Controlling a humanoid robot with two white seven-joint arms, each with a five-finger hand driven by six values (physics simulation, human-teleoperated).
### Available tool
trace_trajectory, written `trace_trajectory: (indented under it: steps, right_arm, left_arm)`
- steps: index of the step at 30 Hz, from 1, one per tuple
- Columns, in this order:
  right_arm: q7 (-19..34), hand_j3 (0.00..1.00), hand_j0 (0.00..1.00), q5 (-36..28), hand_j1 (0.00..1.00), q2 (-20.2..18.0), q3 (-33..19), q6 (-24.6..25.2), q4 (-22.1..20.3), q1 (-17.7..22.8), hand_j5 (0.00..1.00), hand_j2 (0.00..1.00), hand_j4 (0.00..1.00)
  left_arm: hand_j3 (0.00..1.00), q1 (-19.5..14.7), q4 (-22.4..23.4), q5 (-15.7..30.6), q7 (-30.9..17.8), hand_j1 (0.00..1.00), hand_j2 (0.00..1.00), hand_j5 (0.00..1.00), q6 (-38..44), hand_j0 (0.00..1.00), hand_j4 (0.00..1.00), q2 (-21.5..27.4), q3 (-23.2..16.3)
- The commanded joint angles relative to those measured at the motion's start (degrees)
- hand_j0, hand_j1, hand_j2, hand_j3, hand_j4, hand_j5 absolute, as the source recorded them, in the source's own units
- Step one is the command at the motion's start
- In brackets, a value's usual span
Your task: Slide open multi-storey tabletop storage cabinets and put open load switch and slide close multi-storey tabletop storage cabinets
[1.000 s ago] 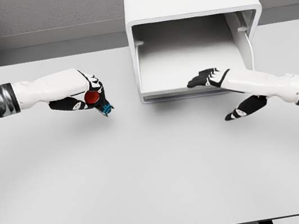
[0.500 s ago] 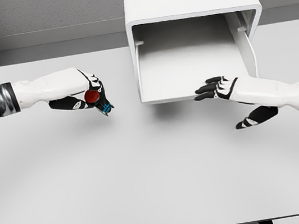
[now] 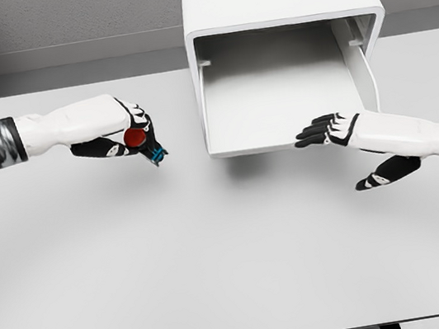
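Drawer (image 3: pixel 281 105) pulled out past right hand (image 3: pixel 327 131), fingers loose at its front edge; left hand (image 3: pixel 127 133) grips red-knobbed switch (image 3: pixel 142 141) over bare tabletop (image 3: pixel 217 257).

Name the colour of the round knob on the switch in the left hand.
Red, on the load switch, seen in the head view.

A pale grey table (image 3: pixel 221 281) (evenly lit, matte) stands against textured grey walls (image 3: pixel 54 15) with a baseboard ledge.

A flat, pale grey rectangular table (image 3: pixel 221 281) fills most of the frame; a textured grey wall (image 3: pixel 63 18) runs across the top edge.
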Motion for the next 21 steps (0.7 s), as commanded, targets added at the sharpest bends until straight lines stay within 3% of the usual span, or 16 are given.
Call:
trace_trajectory:
  steps: [1,9,12,21]
  right_arm:
    - [-0.2,1.0,1.0,-0.6,1.0,-0.5,0.0,0.1,-0.1,0.0,1.0,1.0,1.0]
    - [-0.3,1.0,1.0,-0.6,1.0,-1.3,0.0,0.1,-0.1,0.3,1.0,1.0,1.0]
    - [-4.2,1.0,1.0,-0.6,1.0,-4.9,0.0,0.1,-0.1,0.6,1.0,1.0,1.0]
    - [-5.3,1.0,1.0,-2.8,1.0,-4.1,-4.1,0.1,-0.1,0.6,1.0,1.0,1.0]
  left_arm:
    - [0.43,0.0,-0.2,0.4,0.0,0.43,0.43,0.43,0.0,0.43,0.43,0.0,0.2]
    - [0.43,1.7,-0.2,0.4,0.0,0.43,0.43,0.43,0.0,0.43,0.43,-0.3,-0.9]
    - [0.43,1.6,-1.8,0.4,0.0,0.43,0.43,0.43,0.0,0.43,0.43,0.0,-0.7]
    - [0.44,-7.1,-6.5,0.4,0.0,0.44,0.44,0.44,0.0,0.44,0.44,2.8,-0.6]
